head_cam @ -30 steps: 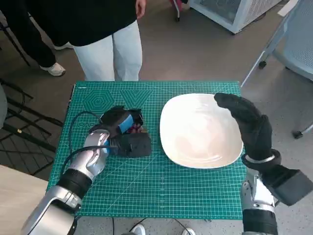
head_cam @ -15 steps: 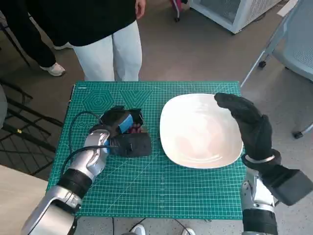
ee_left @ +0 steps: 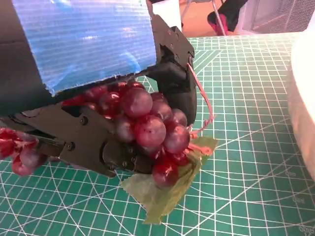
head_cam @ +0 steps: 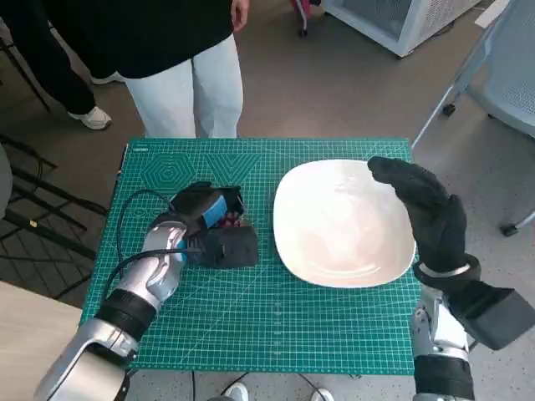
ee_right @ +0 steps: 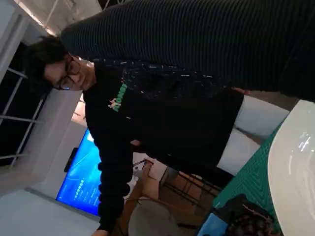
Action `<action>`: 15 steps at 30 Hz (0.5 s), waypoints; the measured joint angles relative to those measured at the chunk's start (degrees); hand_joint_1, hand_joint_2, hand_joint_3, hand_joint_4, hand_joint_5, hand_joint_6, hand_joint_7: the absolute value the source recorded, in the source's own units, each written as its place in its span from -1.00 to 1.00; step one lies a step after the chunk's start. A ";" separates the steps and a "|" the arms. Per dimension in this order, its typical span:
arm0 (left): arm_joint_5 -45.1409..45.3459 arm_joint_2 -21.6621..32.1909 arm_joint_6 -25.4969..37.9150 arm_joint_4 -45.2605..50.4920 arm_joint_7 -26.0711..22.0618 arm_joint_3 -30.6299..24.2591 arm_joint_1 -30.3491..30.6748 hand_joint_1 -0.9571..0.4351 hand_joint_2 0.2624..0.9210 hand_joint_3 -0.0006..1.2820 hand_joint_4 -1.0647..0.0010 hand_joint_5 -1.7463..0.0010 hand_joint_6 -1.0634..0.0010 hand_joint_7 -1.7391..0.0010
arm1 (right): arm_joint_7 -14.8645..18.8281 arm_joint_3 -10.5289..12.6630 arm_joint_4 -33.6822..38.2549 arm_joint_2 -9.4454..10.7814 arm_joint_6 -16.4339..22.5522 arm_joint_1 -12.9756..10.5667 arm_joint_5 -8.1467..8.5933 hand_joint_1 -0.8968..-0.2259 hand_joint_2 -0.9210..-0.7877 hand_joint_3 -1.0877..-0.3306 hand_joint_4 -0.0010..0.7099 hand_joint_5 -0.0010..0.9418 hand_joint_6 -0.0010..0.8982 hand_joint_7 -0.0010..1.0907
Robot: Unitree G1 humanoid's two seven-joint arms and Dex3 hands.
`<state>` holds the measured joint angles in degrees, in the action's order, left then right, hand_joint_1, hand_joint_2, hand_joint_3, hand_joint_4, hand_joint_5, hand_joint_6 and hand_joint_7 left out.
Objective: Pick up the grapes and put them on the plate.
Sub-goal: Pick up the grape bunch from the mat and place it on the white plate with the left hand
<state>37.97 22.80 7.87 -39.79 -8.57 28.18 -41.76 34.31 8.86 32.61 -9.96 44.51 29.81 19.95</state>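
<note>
The left robot hand [head_cam: 207, 219] has its black fingers wrapped round the bunch of dark red grapes [ee_left: 147, 130], low over the green gridded tabletop [head_cam: 251, 326] beside the big white plate [head_cam: 343, 224], probably lifted already, while the gloved right robot hand [head_cam: 426, 209] hovers empty and spread over the plate's rim.

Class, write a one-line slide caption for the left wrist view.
Left robot hand grips red grapes with a leaf over the green cutting mat.

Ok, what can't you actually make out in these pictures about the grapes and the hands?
- Head view: the left hand covers nearly all the grapes.
- Left wrist view: whether the grapes are lifted off the mat.
- Right wrist view: the right hand is only a dark band; its fingers are hidden.
</note>
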 measured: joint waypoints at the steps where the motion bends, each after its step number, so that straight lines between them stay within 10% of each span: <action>1: 0.00 0.09 0.12 0.43 -0.14 -0.05 0.11 0.38 1.00 -0.81 -0.23 -0.44 -0.02 -0.38 | 0.01 0.00 0.03 0.00 0.01 0.05 0.01 -0.08 -1.00 0.09 -0.46 -1.00 -0.99 -0.36; 15: -0.04 1.96 1.72 9.76 -2.59 -1.78 4.06 0.38 1.00 -0.81 -0.22 -0.35 -0.02 -0.47 | 0.51 0.04 0.60 0.05 0.28 0.52 0.09 -0.08 -1.00 0.09 -0.46 -1.00 -0.98 -0.36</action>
<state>37.92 24.75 9.59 -30.04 -11.16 26.40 -37.70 34.83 8.90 33.20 -9.90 44.79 30.33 20.04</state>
